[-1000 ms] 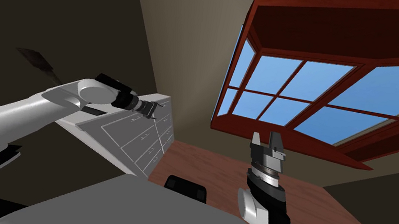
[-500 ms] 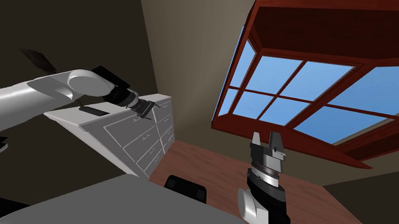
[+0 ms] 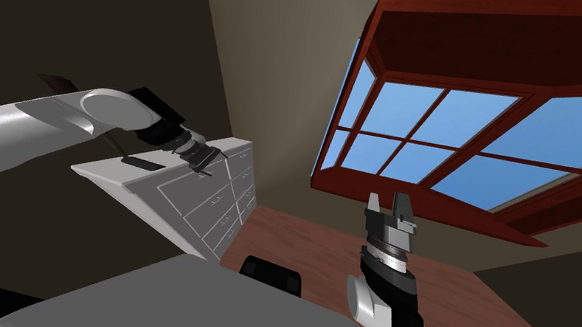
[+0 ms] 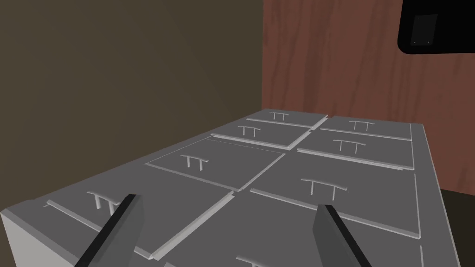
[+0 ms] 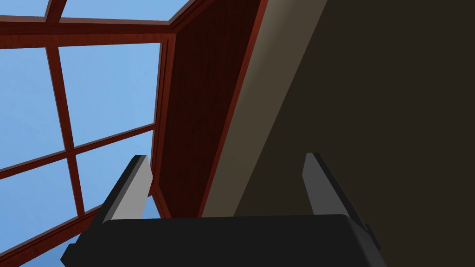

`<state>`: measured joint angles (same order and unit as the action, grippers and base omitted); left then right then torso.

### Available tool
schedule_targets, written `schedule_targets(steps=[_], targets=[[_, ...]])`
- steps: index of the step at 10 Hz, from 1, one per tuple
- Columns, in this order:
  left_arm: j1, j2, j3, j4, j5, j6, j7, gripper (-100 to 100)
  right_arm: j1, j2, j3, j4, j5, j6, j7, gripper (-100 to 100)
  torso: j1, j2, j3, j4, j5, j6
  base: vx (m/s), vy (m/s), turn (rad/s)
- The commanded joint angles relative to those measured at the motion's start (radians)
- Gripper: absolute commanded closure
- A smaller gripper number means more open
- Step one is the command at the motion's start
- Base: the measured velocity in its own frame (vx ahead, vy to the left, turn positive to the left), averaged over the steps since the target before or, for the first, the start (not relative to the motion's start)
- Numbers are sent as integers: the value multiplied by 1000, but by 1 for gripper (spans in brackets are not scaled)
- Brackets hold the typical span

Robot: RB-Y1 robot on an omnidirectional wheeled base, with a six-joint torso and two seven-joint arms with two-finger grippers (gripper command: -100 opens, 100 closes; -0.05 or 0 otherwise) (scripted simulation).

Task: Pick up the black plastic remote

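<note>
Reaching for the remote [image 3: 141, 163], approach step, no contact yet. Left gripper [image 3: 202, 159] hangs out past the front edge of a grey dresser [image 3: 102, 174], jaws spread wide and empty, nose pointed down along the drawer fronts [image 4: 278, 185] toward the floor [image 4: 352, 60].

Remote lies on the dresser's top, behind the gripper, back toward the wrist and partly under the forearm. It is apart from the fingers [image 4: 121, 221], not between them.

Judgement: the grasp has not begun. The next move calls for drawing the hand back over the top, turning the fingers down onto the remote, and setting them either side of its narrow width before closing. Jaws are already wide enough, I think.

Materials and shapes:
- Remote: small, flat, black slab, long and thin, low profile. Lying flat, so little side face for the blades to catch. Too small to read buttons.
- Dresser: plain matte grey, no grain. The lighter top is a thin slab that overhangs slightly.
- Drawer fronts: flat raised panels in two columns with shallow grooves between them, each with thin bar handles [image 4: 323, 187] on two short posts.
- Floor: reddish-brown wood with streaked grain.

Right gripper [image 3: 389, 203] is held up in front of the chest, away from the dresser, fingers apart, holding nothing.
</note>
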<state>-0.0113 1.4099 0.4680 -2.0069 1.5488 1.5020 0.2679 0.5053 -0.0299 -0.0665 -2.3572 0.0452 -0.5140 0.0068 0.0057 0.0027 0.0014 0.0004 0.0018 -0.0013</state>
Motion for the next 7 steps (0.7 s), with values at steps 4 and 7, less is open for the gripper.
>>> schedule_targets(steps=[4,7], targets=[[-1,66,25,34,68,123,-6,-100,0,0,0,0,0,0,0,0,0,0,0,0,0,0,-3,74,6],[1,91,35,52,93,205,-12,-100,0,0,0,0,0,0,0,0,3,-1,0,0,1,0,12,111,9]])
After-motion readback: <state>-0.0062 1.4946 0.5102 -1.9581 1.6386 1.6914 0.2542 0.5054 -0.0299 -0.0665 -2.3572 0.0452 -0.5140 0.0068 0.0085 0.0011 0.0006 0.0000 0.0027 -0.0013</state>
